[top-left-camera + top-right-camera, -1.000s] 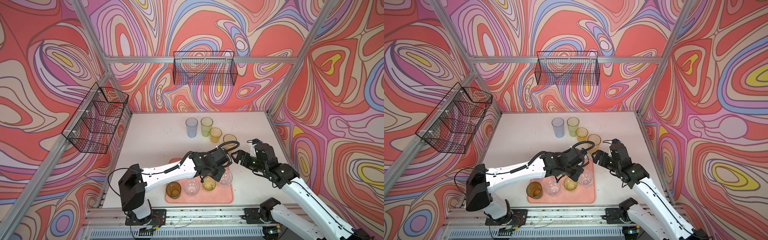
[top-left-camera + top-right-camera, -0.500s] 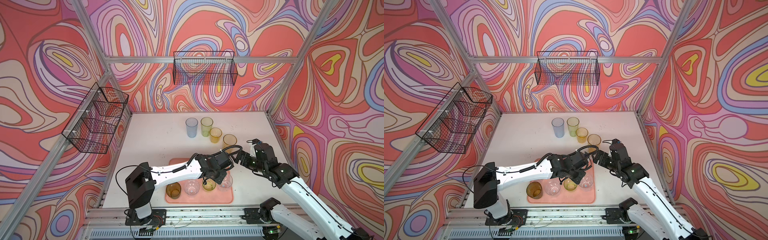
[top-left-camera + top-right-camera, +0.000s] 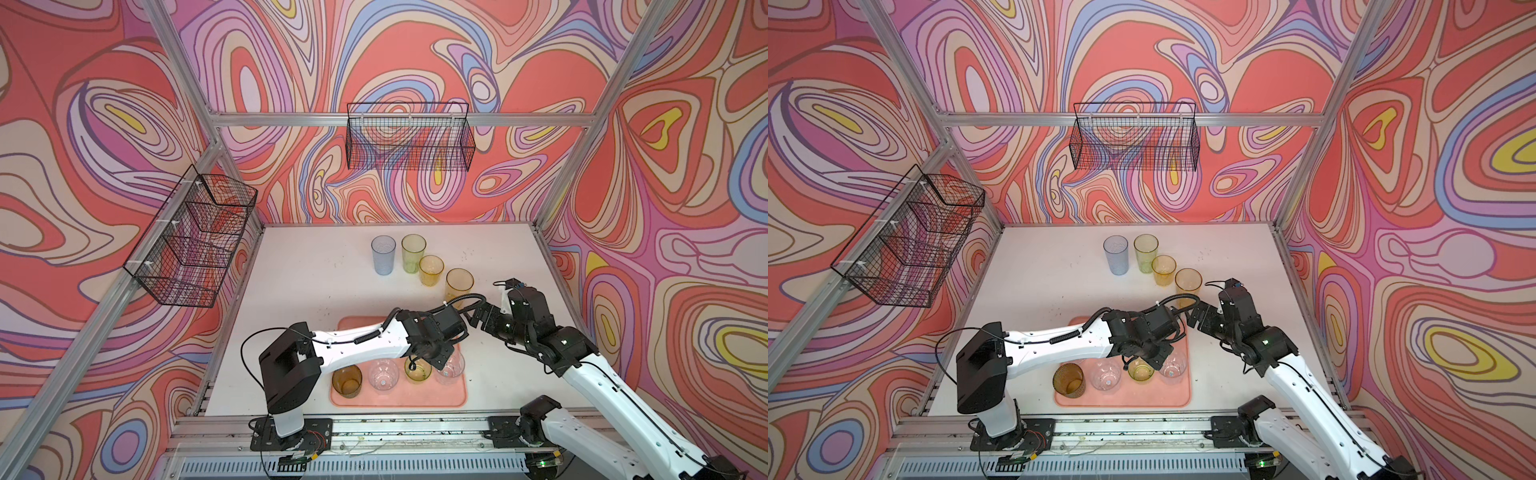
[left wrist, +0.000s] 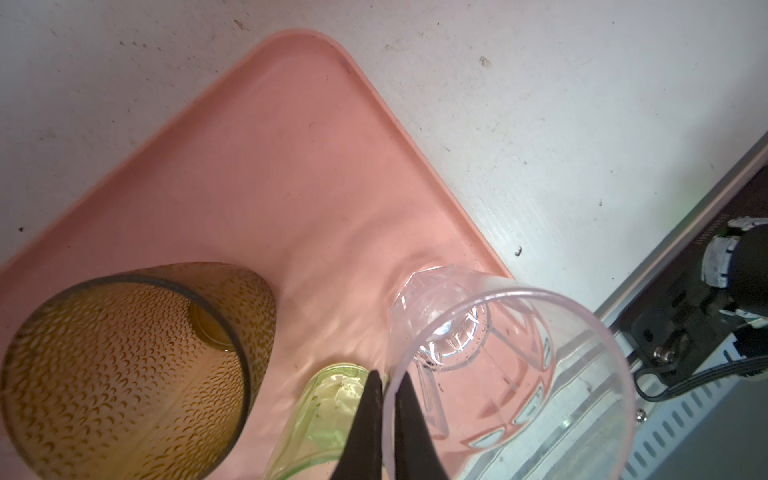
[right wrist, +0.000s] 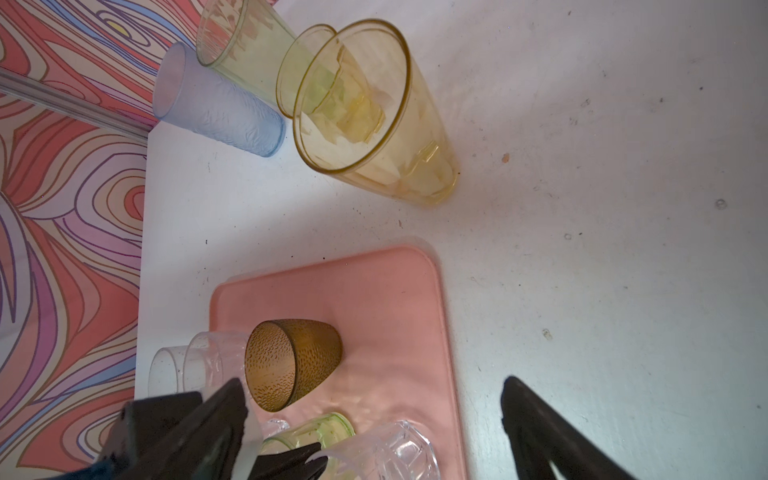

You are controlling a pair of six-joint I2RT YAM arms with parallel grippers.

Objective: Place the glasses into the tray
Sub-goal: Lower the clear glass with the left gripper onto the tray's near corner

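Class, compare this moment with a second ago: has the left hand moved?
Yes. In a top view the left hand has come down toward the tray, lowering its clear glass.

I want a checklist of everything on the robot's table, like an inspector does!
Surface: white table, dark specks.
Job's things: in pink tray: two brown glasses, clear glasses, green glass, pinched clear glass; blue glass, yellow-green glass, yellow glass, amber glass stand on the table.
Clutter: nothing seen.
Grippers: left gripper shut on pinched clear glass's rim; right gripper open, empty.
Cables: black hose loops above left arm.
Surroundings: back basket, side basket, swirly walls.
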